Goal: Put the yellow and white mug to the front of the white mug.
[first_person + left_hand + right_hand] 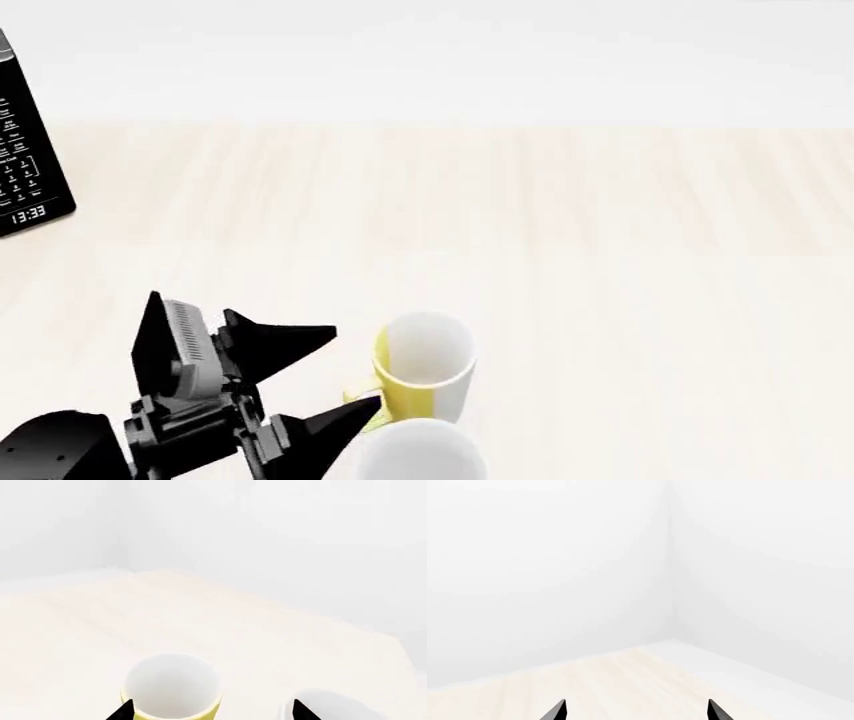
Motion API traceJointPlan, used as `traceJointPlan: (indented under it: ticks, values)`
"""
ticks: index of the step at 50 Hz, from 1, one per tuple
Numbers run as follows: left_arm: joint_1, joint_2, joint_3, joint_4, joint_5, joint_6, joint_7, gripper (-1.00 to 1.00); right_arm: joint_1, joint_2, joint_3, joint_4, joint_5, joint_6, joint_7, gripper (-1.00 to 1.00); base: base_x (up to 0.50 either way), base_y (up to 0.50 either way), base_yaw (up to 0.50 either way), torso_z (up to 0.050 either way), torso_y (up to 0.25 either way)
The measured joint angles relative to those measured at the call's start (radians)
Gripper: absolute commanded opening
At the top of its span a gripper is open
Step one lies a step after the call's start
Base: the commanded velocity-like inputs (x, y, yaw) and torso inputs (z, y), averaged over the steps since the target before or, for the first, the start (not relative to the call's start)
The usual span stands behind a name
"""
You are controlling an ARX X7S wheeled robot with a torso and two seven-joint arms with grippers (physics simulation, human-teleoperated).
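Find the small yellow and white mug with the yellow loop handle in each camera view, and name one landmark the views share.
Head view: yellow and white mug low, centre, right of the open left gripper.
Left wrist view: bottom edge, by one fingertip.
Right wrist view: not in it.
Shared landmark: pale wooden tabletop.

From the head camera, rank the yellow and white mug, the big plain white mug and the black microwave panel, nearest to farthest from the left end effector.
From the left end effector:
1. Yellow and white mug, just to its right.
2. Plain white mug, at the bottom edge; nearly as close.
3. Black microwave panel, far back left.
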Motion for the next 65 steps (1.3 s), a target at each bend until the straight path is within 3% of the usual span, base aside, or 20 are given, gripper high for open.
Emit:
traceJointPlan:
  ticks: [17,37,49,65]
  values:
    - [0.074,-0.07,-0.07,0.25,-0.148,-0.057,0.026,1.0,0.001,0.004,-0.005,-0.001,-0.001,0.0,0.004,1.0,0.0,0.0,0.0,0.0,0.0]
    - [0.261,-0.194,-0.17,0.652,-0.276,-0.047,-0.06,1.0,-0.006,0.008,-0.008,-0.012,-0.005,-0.006,0.008,1.0,0.0,0.0,0.0,0.0,0.0]
    - [0.515,-0.248,-0.242,0.906,-0.246,0.098,-0.119,1.0,-0.016,0.017,-0.008,-0.038,-0.017,-0.001,0.014,1.0,0.0,0.0,0.0,0.0,0.0]
    - [0.857,-0.216,-0.334,1.16,-0.102,0.323,-0.24,1.0,-0.046,0.027,-0.028,-0.111,-0.069,-0.001,0.022,1.0,0.0,0.0,0.0,0.0,0.0]
